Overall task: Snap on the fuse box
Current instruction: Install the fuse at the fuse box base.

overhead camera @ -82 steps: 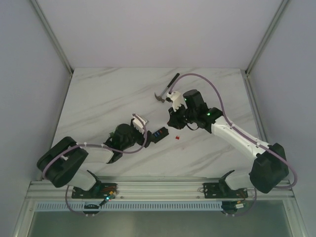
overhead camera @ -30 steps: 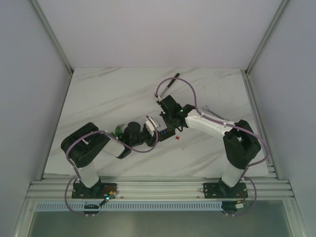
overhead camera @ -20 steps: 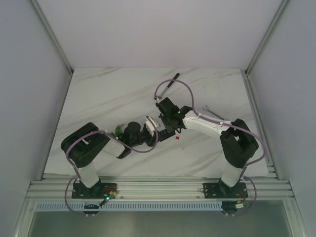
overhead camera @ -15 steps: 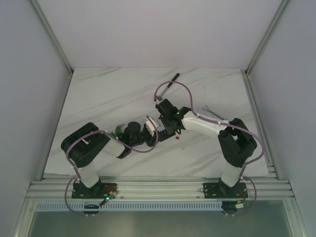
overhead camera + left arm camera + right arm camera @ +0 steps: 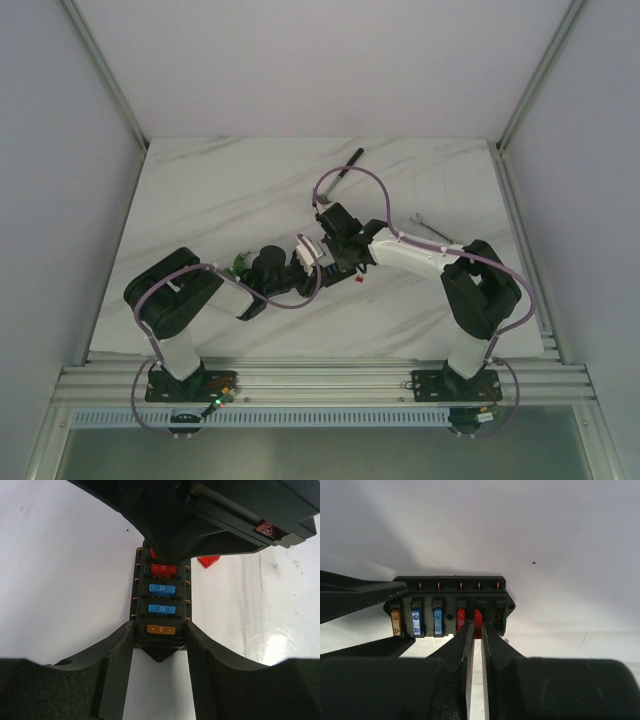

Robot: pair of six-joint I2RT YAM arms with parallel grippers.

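Note:
The fuse box is a small black block lying flat on the white table, with one orange, two blue and one red fuse seated in its face. My left gripper is shut on its near end, one finger against each long side. My right gripper is shut on a small red fuse, which stands at the slot beside the seated red one on the fuse box. In the top view both grippers meet over the fuse box at mid-table.
A loose red fuse lies just right of the box, and shows as the red fuse in the left wrist view. A hammer lies behind, a thin metal tool to the right, a small green part by the left wrist.
Both arms have closed in on the box at mid-table. Over the last second the right gripper edged left and lower onto the box; the left gripper stayed put.

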